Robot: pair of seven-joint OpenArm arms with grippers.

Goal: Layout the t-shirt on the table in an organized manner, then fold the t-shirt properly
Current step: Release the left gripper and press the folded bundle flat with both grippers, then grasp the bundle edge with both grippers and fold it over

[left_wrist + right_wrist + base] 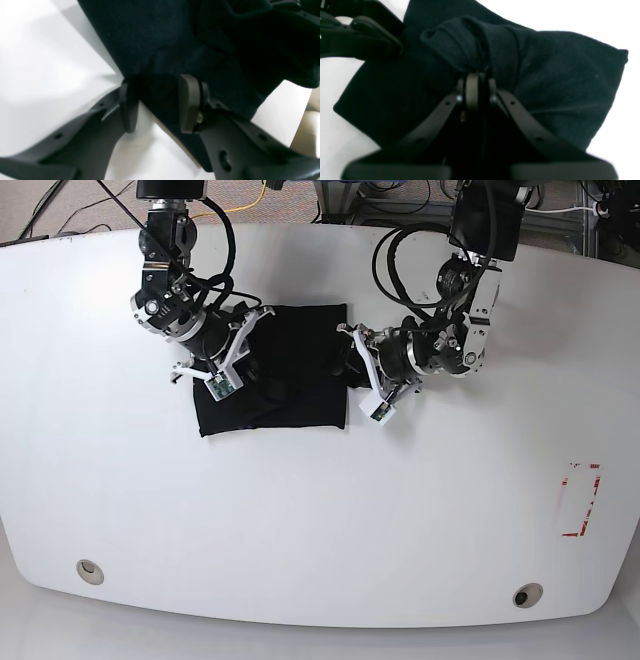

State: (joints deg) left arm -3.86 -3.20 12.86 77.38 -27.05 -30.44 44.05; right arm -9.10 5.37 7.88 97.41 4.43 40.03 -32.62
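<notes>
The black t-shirt (290, 375) lies folded into a rough rectangle on the white table (320, 510), left of centre toward the back. My right gripper (250, 340) sits over the shirt's left part. In its wrist view the pads (472, 92) are pressed together on a raised bunch of the t-shirt (557, 87). My left gripper (350, 365) is at the shirt's right edge. In its wrist view the two pads (190, 102) stand apart with the t-shirt's edge and the white table showing in the gap between them. No print shows.
A red tape rectangle (581, 500) marks the table's right side. Two metal-ringed holes (90, 570) (527, 595) sit near the front edge. Cables and frame parts crowd the back edge. Both arms reach in from the back.
</notes>
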